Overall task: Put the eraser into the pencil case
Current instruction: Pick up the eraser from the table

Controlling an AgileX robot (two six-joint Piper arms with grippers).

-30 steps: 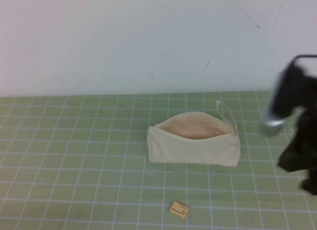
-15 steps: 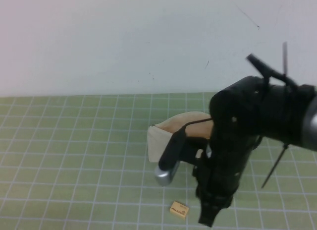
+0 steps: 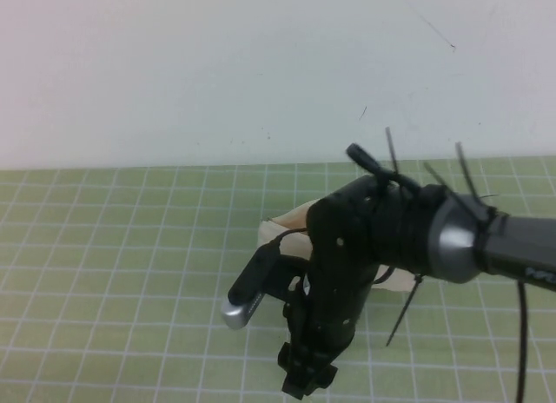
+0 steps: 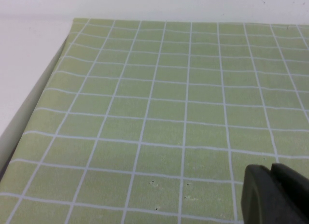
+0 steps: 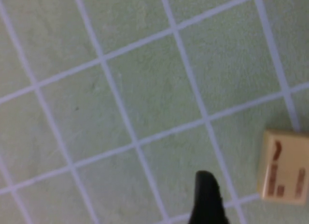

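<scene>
The right gripper [image 3: 306, 381] hangs low over the bench [image 3: 130, 273] near the eraser [image 5: 285, 167], hiding most of the case [image 3: 280, 234]; the left gripper [image 4: 275, 195] sits apart; neither's jaws can be judged.

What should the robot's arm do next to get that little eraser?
Probably slide the right gripper sideways until it sits over the eraser, then lower it. The right wrist view shows the eraser flat on the green mat, off to one side of the fingertip, not under it. The left gripper is parked elsewhere. The pencil case waits behind the arm.
</scene>
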